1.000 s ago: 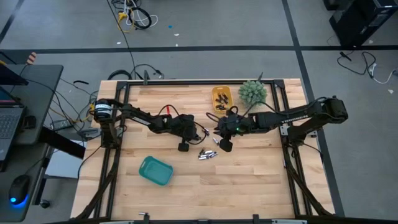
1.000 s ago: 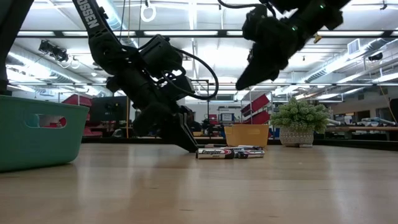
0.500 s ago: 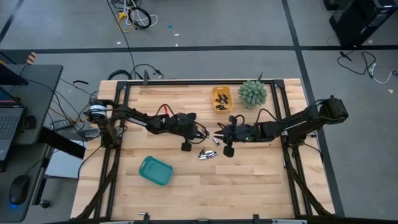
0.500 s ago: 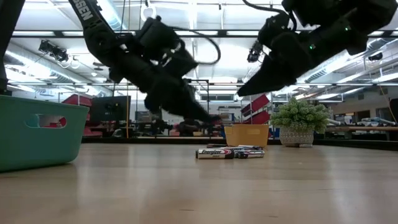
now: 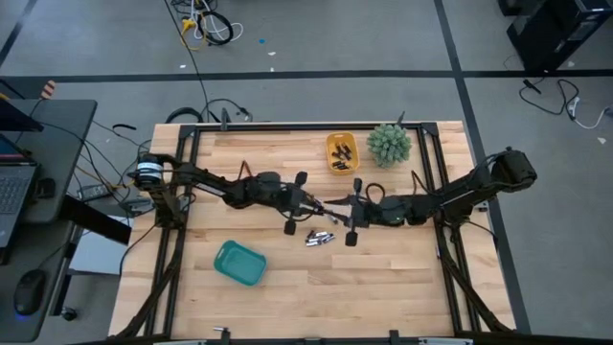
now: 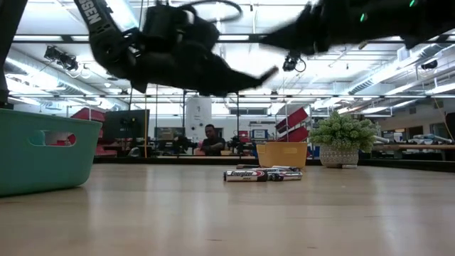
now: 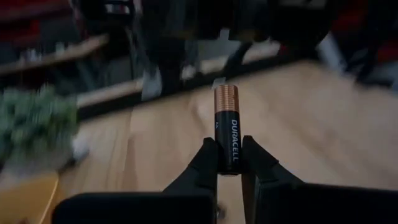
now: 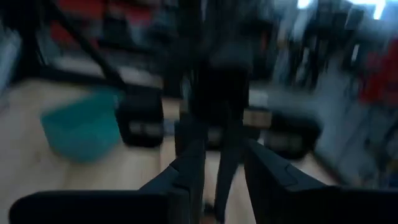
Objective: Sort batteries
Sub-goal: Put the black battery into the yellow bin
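My left gripper [image 5: 316,204] is raised over the table's middle, lies level, points toward the table's right edge, and is shut on a black, copper-topped battery [image 7: 226,118]. My right gripper [image 5: 338,208] faces it from the right, level, open and empty [image 8: 224,158], close to the battery but apart from it. A small pile of batteries [image 5: 319,237] lies on the wood below both grippers and shows in the low view [image 6: 263,174]. A yellow tray [image 5: 341,151] at the far edge holds dark batteries. A teal tray [image 5: 239,263] stands at the near left. My left gripper pinches the battery's black body near its plain end [image 7: 227,149] between its two fingers. The battery lies along the fingers, and its copper end [image 7: 226,93] sticks out past the fingertips. The fingers are level, pointing toward the table's right. The battery is lifted clear of the table.
A small green plant [image 5: 388,144] stands at the far right beside the yellow tray. The teal tray's wall [image 6: 43,153] fills the low view's left. Bare wood lies along the near edge [image 5: 364,297]. A person shows in the room behind the table [image 6: 210,139].
My left gripper has risen from the table beside the battery pile and tipped from pointing down to level, facing the table's right edge. My right gripper has also risen and tipped level, now pointing toward the left gripper. The pile has stayed in place.
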Available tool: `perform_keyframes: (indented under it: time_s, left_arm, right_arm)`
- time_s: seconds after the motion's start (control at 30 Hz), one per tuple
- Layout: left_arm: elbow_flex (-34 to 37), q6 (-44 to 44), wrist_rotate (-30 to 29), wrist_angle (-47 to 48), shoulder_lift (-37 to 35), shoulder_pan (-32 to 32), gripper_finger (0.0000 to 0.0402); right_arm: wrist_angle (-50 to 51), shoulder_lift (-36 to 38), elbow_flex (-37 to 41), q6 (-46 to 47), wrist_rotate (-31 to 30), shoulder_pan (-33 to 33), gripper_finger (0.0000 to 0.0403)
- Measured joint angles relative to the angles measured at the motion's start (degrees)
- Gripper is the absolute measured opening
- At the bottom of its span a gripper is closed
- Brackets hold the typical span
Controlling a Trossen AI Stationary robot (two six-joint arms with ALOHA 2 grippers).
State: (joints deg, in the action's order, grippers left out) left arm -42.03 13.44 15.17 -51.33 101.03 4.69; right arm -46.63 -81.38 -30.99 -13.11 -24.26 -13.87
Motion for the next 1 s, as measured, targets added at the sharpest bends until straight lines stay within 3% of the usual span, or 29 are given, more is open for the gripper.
perform_keyframes:
  time_s: [0.17, 0.3, 0.67, 1.0]
  left_arm:
    - [5.8, -3.8, 1.6, -20.9, 0.0, -0.7, 0.0017]
    - [7.4, -4.1, 1.5, -29.2, -0.1, -1.9, 0.0017]
    - [5.8, 1.1, -4.7, -29.8, -0.1, -3.7, 0.0017]
    - [3.7, 4.4, -4.8, -29.8, 0.1, -3.7, 0.0017]
  right_arm:
    - [-7.7, 0.0, 0.0, -9.4, -1.7, -4.2, 0.0099]
    - [-9.3, 0.0, 0.0, -9.8, -1.8, -4.8, 0.0099]
    - [-13.2, -0.1, -0.7, -9.9, -1.6, -3.3, 0.0099]
    - [-13.3, -0.1, -2.5, -10.6, -0.1, -2.8, 0.0099]
